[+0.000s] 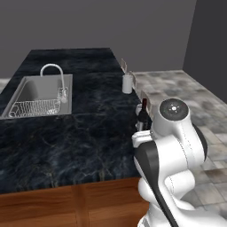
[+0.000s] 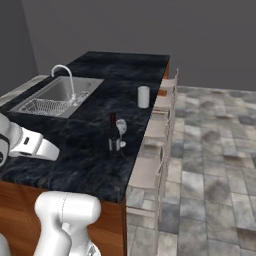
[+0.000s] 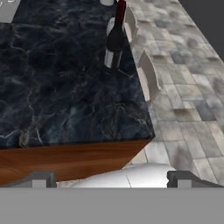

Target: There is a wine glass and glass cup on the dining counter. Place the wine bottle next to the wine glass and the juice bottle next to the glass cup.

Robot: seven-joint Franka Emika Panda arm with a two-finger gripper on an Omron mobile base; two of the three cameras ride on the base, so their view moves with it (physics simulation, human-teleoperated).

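Pincer [image 3: 112, 179] gapes wide at lower frame, holding nothing. I see the near-black wine bottle [image 3: 114, 41] upright at top centre on the marbled dining counter [image 3: 57, 87], wine glass [image 2: 121, 128] just beside, whitish glass cup [image 2: 143, 96] beyond.

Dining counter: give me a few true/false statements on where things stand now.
1. The wine bottle stands upright on the dining counter. True.
2. The wine glass is right beside the wine bottle. True.
3. The glass cup lies tipped over in the sink. False: it stands upright on the counter, apart from the sink.
4. The tool is shut on the wine bottle. False: its jaws are open and hold nothing.
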